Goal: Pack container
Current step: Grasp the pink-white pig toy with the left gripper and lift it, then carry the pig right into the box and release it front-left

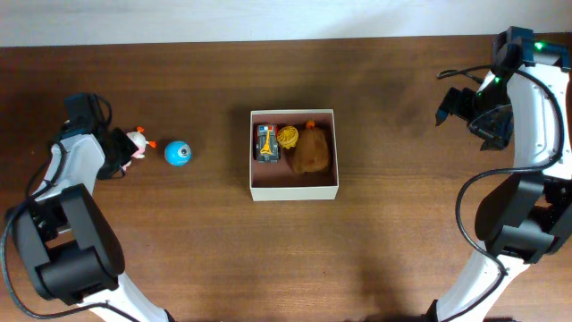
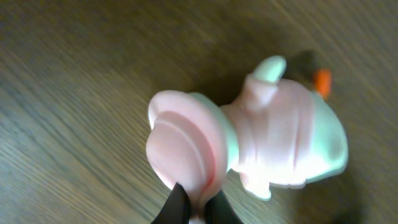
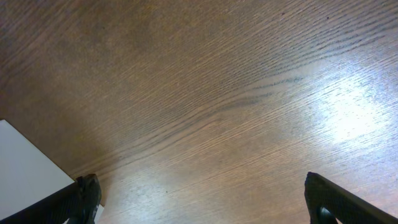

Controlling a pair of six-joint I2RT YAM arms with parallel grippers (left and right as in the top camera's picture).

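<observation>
My left claw (image 2: 198,204) is clenched on the head of a pink toy duck (image 2: 280,143) near the worktop's (image 1: 402,233) left edge. Just beside the duck sits a blue ball (image 1: 178,153). The container (image 1: 294,190) stands mid-worktop, holding a brown plush (image 1: 311,154) and two smaller toys. My right claw (image 3: 202,190) hangs released over bare wood toward the far right corner.

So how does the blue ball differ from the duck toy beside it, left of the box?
The ball is blue and round; the duck toy is pale pink-white with orange feet and a rounded head. The ball lies free on the table; the duck toy is pinched at its head by the left gripper. Both are small toys outside the box, to its left.
</observation>
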